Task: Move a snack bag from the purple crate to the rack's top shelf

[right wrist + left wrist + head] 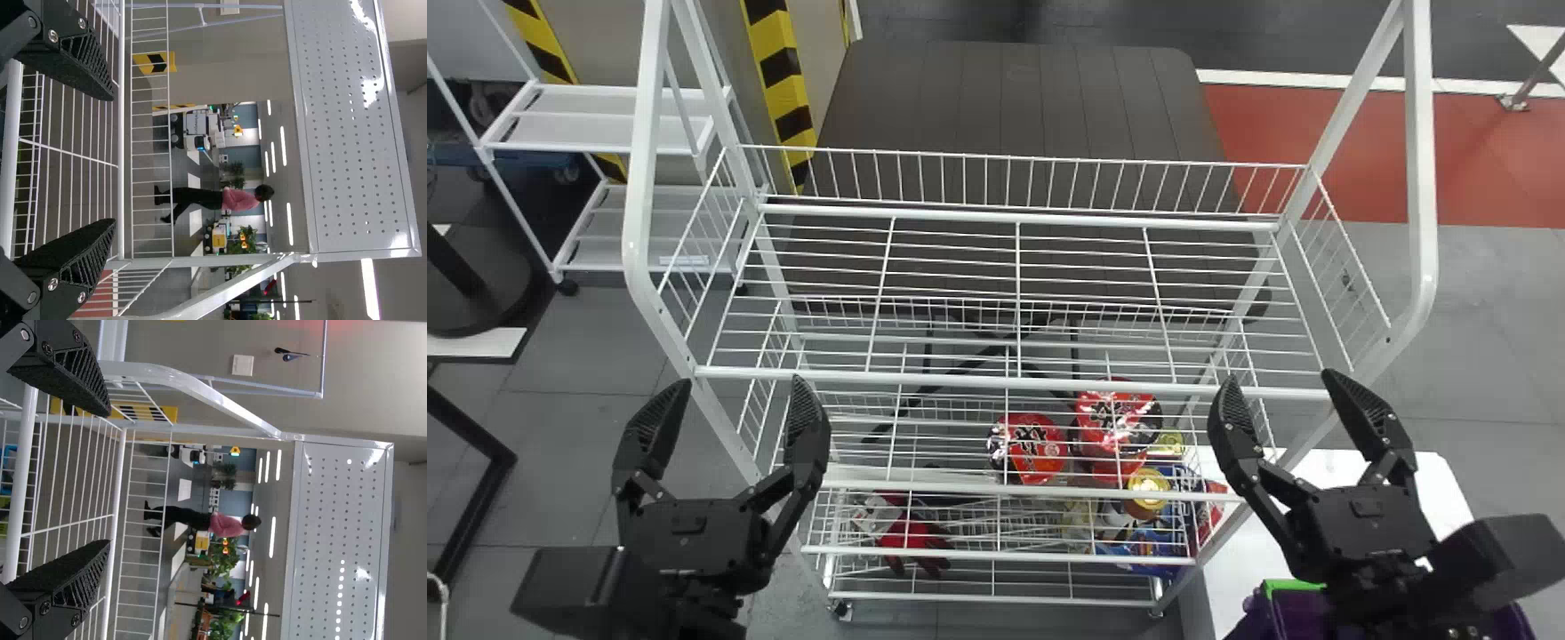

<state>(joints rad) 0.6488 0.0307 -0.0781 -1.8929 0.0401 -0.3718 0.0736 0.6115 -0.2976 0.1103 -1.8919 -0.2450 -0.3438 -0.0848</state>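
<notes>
Right gripper [1278, 380], near right: is hanging wide, empty. Left gripper [740, 382], near left: is hanging likewise spread. Crate [1272, 615], near right: is sitting low, presumably holding the hidden bag; descending is requiring clearance from the rack [1420, 178], then a gentle pinch. Top shelf [1014, 384], farther: is spanning the centre.

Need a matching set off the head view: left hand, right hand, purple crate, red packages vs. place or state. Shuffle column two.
Column 1
1. left hand
2. right hand
3. purple crate
4. red packages

Column 2
A. at the head view's bottom right, partly hidden by the right arm
B. open, by the rack's right front
C. lower than the top shelf
D. open, by the rack's left front

Pairs: 1-D, 2-B, 3-A, 4-C
</notes>
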